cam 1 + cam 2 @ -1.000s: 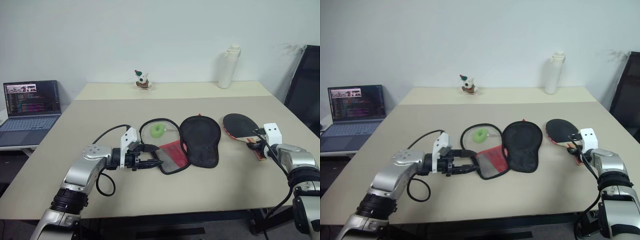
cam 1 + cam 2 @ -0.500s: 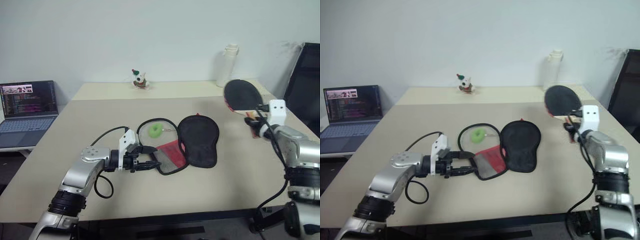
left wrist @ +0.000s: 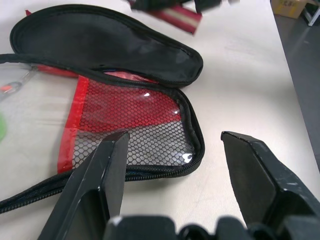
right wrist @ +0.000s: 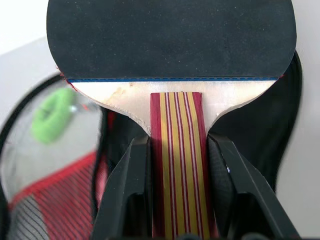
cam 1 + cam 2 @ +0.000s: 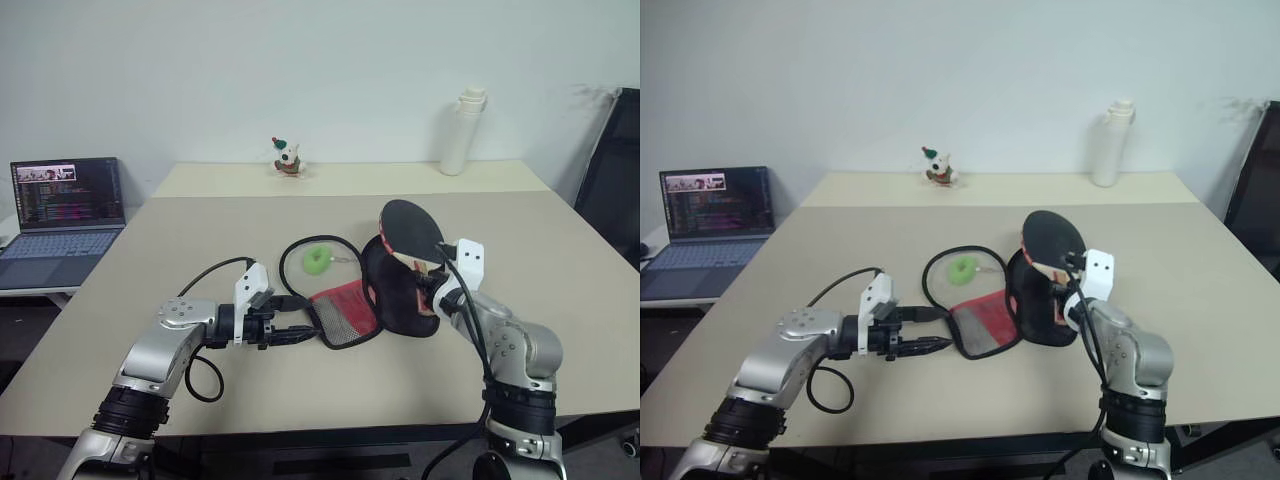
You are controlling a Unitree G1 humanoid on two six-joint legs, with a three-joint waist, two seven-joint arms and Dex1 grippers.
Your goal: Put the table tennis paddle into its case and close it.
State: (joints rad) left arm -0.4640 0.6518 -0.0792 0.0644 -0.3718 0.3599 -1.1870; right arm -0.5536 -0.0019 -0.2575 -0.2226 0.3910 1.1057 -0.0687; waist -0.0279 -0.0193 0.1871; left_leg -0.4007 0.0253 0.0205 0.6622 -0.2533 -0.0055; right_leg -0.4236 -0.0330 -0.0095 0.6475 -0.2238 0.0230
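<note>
The case (image 5: 345,308) lies unzipped on the table, its red mesh part towards me and its black flap (image 5: 398,288) folded out to the right. The green ring pull (image 5: 317,261) rests inside the zipper loop. My left gripper (image 5: 313,316) is open at the mesh end, its fingers (image 3: 102,170) apart with the case's corner (image 3: 165,130) just ahead of them. My right gripper (image 4: 177,145) is shut on the striped handle of the table tennis paddle (image 4: 170,40). It holds the paddle (image 5: 411,231) tilted up above the black flap, black face forward.
A laptop (image 5: 65,205) sits on a side surface at the left. A small toy figure (image 5: 288,158) and a white bottle (image 5: 462,130) stand at the table's far edge. A black chair (image 5: 612,170) is at the right.
My right arm has swung the paddle left from the table's right side to above the case's black flap. The left gripper has stayed open at the mesh end.
</note>
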